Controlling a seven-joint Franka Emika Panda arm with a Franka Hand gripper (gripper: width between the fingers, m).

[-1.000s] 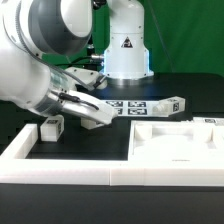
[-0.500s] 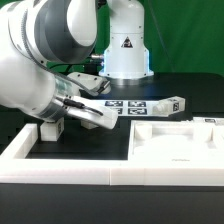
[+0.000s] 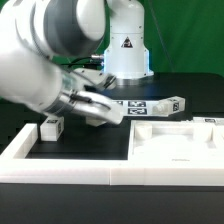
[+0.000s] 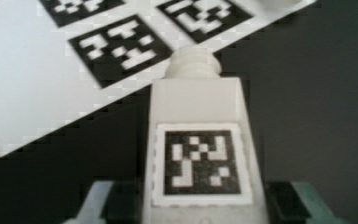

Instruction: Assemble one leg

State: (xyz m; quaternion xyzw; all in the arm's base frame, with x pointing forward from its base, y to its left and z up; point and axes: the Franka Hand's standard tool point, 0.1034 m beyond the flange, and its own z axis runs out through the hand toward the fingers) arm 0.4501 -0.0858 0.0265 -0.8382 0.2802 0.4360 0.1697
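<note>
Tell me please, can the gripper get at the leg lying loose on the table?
Probably not yet: the gripper seems shut on another leg; the loose leg itself lies uncovered.

A robotics lab: tagged marker board (image 3: 135, 104) on black table (image 3: 190, 88) (green backdrop (image 3: 190, 30)).

The leg (image 4: 197, 140), white with 1 black-and-white tag showing, sits between the jaws, peg end outward.
</note>
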